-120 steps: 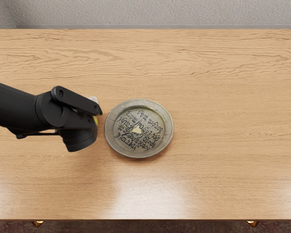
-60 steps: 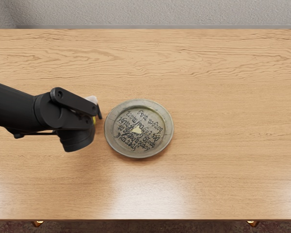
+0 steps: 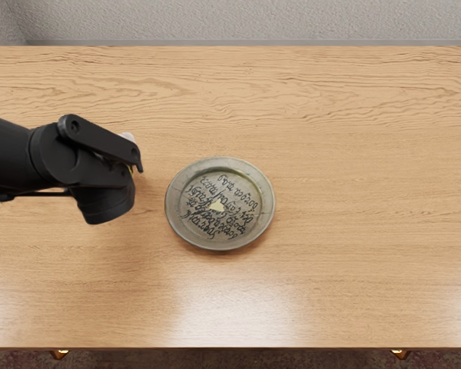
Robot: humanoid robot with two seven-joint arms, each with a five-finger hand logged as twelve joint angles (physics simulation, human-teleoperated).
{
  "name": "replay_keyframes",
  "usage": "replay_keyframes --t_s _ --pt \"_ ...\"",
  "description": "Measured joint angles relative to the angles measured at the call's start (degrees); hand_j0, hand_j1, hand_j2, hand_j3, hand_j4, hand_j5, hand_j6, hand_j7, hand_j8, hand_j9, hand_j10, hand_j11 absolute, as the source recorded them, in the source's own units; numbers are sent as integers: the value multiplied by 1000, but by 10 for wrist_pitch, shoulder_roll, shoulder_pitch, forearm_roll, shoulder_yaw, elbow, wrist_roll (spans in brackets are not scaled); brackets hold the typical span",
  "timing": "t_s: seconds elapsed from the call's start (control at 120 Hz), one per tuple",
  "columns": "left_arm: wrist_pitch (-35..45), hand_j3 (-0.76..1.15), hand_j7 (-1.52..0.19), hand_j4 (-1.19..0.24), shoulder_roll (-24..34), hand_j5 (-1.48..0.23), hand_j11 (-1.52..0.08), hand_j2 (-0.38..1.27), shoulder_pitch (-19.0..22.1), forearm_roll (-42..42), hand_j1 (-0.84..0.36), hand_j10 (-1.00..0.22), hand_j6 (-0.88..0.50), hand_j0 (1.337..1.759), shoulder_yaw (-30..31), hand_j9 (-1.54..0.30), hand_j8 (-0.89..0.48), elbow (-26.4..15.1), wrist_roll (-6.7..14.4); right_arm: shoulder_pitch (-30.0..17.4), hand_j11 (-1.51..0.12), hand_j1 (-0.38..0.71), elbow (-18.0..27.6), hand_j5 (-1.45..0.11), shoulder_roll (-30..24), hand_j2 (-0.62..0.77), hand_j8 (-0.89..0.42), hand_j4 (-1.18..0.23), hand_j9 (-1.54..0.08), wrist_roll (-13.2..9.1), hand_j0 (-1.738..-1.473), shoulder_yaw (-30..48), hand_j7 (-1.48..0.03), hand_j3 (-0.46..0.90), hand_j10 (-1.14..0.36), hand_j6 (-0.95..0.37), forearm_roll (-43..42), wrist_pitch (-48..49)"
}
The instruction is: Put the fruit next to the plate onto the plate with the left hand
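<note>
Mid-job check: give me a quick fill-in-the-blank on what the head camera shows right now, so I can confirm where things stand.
1. The left hand is beside the plate, on its ____ side.
2. The plate rests on a ____ table.
3. At the plate's centre there is a pale ____ among dark markings.
4. The plate holds ____ fruit.

Missing words: left; wooden; triangle; no.

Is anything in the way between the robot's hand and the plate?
No, nothing that I can see. Only bare table lies between the left hand and the plate. The fruit itself shows only a little in this picture, at the hand's fingers. The rest is hidden under the hand.
</note>
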Motion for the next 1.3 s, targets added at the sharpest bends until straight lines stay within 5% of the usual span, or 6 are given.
replay_keyframes --t_s 0.3,0.85,0.983,1.142,1.3 --pt "-1 0 -999 -745 -3 -1018 -1032 263 -74 0 -258 -506 -603 1646 -6 -1017 -455 -65 21 0 -50 -303 0 -50 0 -7 -39 -39 -50 0 -1658 0 -50 0 -39 -39 0 0" --pt "0 0 -978 -730 -57 -989 -992 224 -138 -17 -227 -550 -703 1648 -97 -980 -536 -73 54 0 -50 -303 0 -50 0 -7 -39 -39 -50 0 -1658 0 -50 0 -39 -39 0 0" --pt "1 0 -974 -731 -57 -983 -987 254 -131 -31 -249 -542 -717 1649 -119 -976 -523 -66 57 0 -50 -303 0 -50 0 -7 -39 -39 -50 0 -1658 0 -50 0 -39 -39 0 0" --pt "0 0 -958 -721 -57 -966 -971 176 -76 -31 -239 -526 -710 1649 -142 -958 -520 -47 58 0 -50 -303 0 -50 0 -7 -39 -39 -50 0 -1658 0 -50 0 -39 -39 0 0" --pt "1 0 -942 -712 -57 -947 -952 284 -38 -11 -265 -551 -708 1651 -162 -943 -557 -20 55 0 -50 -303 0 -50 0 -7 -39 -39 -50 0 -1658 0 -50 0 -39 -39 0 0"
